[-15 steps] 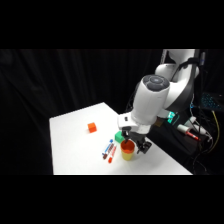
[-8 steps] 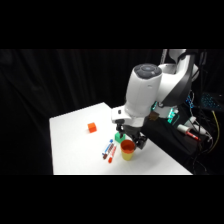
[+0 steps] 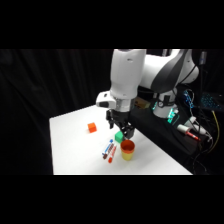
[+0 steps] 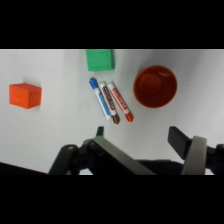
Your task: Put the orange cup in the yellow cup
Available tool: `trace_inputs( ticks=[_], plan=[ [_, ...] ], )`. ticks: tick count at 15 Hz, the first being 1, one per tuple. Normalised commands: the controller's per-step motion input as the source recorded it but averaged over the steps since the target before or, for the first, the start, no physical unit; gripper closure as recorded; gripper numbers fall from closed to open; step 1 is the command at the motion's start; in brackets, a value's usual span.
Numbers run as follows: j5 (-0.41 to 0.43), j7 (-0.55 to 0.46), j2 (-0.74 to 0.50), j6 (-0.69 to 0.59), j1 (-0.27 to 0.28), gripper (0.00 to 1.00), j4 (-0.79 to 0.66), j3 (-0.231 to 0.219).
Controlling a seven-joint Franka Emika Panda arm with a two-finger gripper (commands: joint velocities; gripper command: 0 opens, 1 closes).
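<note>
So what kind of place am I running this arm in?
Likely a robotics lab bench: a white table against black backdrop curtains, wired electronics beside the arm's base, and test props such as the nested orange cup and three markers.

White table [image 3: 75, 145], orange cube [image 4: 25, 95], green block [image 4: 99, 59], three markers [image 4: 111, 102], yellow cup [image 3: 127, 154] holding orange cup [image 4: 155, 86]

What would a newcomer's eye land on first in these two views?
The big white arm fills the side view, its claw open and empty above the table. Just below it the orange cup sits nested in the yellow cup. From the wrist, three markers lie beside the cup, with a green block and an orange cube nearby.
</note>
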Motion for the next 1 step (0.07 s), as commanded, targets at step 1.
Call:
trace_inputs(
  ticks=[1],
  plan=[
    [0.021,-0.04,-0.09,-0.17,-0.072,0.0,0.16,-0.061]
  ],
)
